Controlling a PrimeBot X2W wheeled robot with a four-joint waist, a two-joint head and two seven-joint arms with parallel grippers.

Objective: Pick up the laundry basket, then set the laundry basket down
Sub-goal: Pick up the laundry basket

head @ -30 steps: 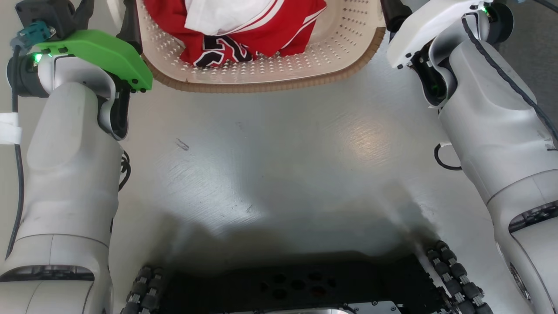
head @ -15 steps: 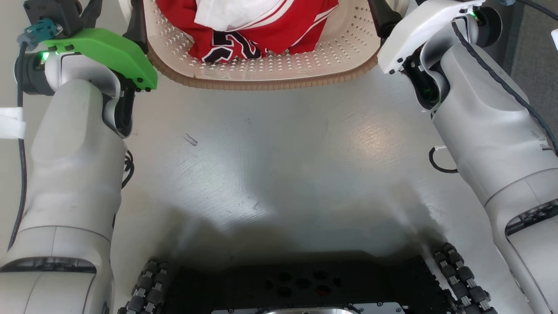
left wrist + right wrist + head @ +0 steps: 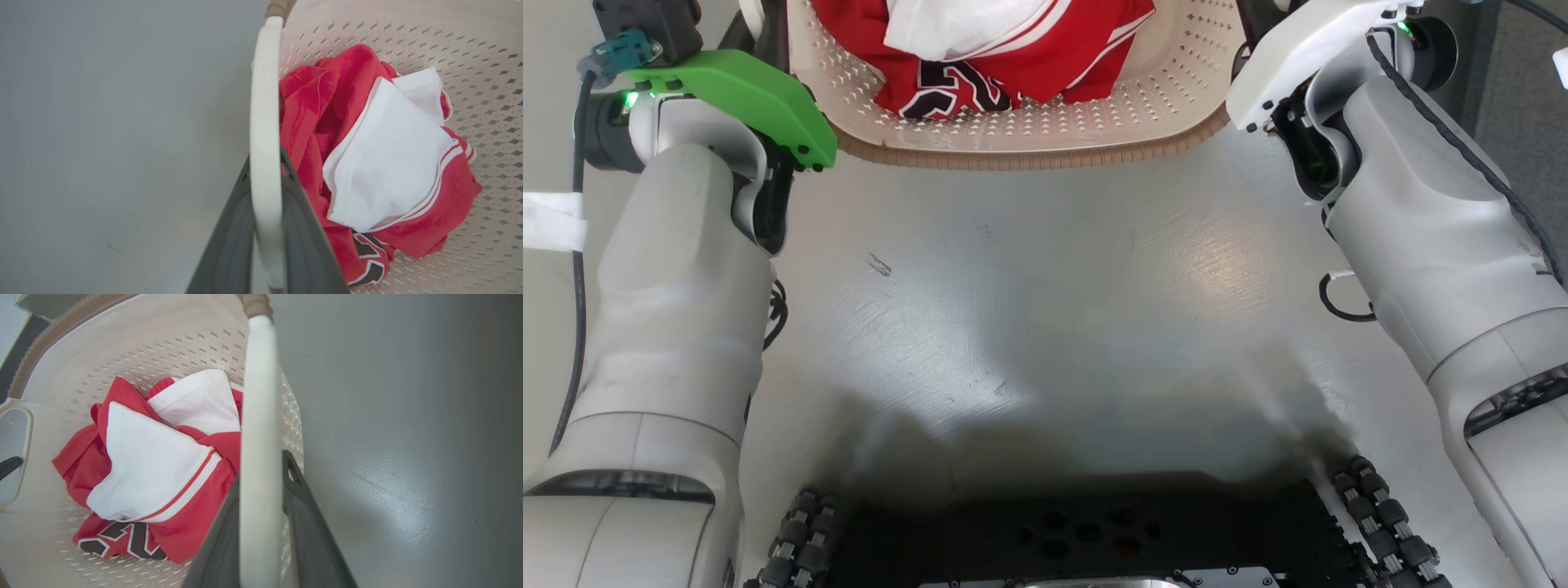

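Grey floor (image 3: 1045,310) nearest, laundry basket (image 3: 1045,135) at twelve o'clock. Left gripper (image 3: 265,163) fingers pinch its left handle (image 3: 265,102), and right gripper (image 3: 261,469) fingers clamp the right handle (image 3: 259,396). It looks like stiff, slick plastic and a light jersey (image 3: 310,102) load, so the handles are the right hold.

My head camera shifted a little over the last second. The scuff mark (image 3: 879,264) on the floor (image 3: 1094,327) slid slightly right and up in the frame, then held still for the last half second. Measured against that floor, the green cover (image 3: 743,94) on the left arm has kept creeping right from the upper left. It now hides the lower-left corner of the laundry basket (image 3: 1029,157) rim, which I could see beside it before. The white cover (image 3: 1298,57) on the right arm eased left in the upper right, mostly early on. The red jersey (image 3: 1045,57) sits a touch higher in frame.
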